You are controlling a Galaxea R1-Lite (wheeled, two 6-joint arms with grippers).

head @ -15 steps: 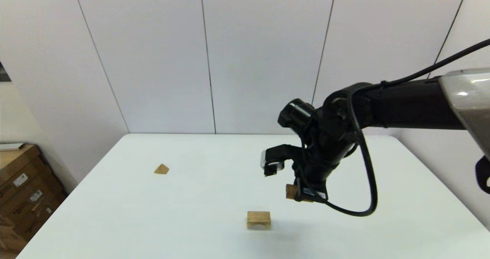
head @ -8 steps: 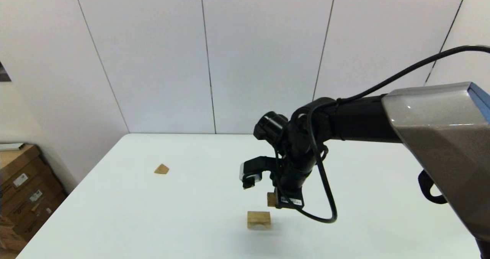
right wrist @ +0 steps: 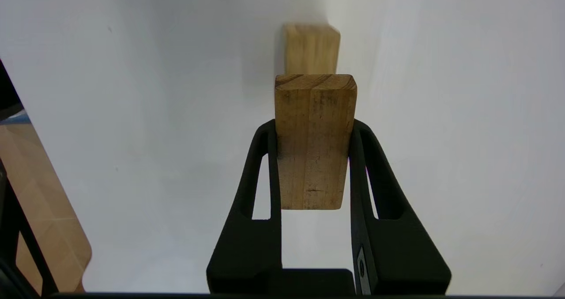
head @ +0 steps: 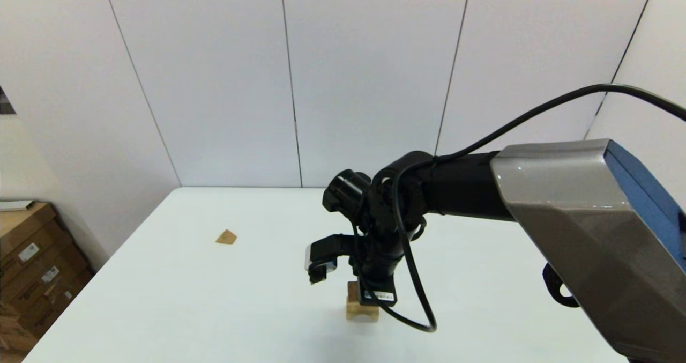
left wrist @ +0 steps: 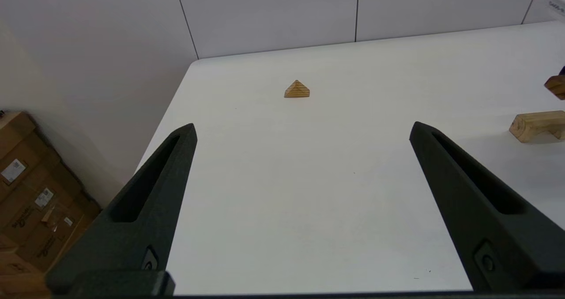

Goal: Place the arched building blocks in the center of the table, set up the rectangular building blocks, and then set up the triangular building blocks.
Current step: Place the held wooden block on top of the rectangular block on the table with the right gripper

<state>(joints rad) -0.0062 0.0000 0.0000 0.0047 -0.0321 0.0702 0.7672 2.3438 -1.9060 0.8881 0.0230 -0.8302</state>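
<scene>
At the far left of the room, brown cardboard boxes (head: pixel 27 277) stand on the floor beside the white worktop (head: pixel 161 309), below a wall of pale grey panels (head: pixel 214 84). The left pincer (left wrist: pixel 300 166) is parked off the near left side, out of the head view; its wrist view shows its two fingers spread wide with nothing between them. Ahead of it, well apart on the left part of the worktop, the triangular building block (head: pixel 226 237) lies alone. Nearer the middle and toward the near edge, the arched building block (head: pixel 362 312) stands on its two legs. Directly above it hangs the right pincer (head: pixel 370 293), pointing down and clamped on the rectangular building block (right wrist: pixel 314 140), which it holds level by its long sides. In the head view the bar's lower edge sits at the arch's top face; whether the two touch cannot be told. In the right wrist view the bar's free end juts past the fingertips, with the arched block lined up just beyond it. The right arm reaches in from the right
</scene>
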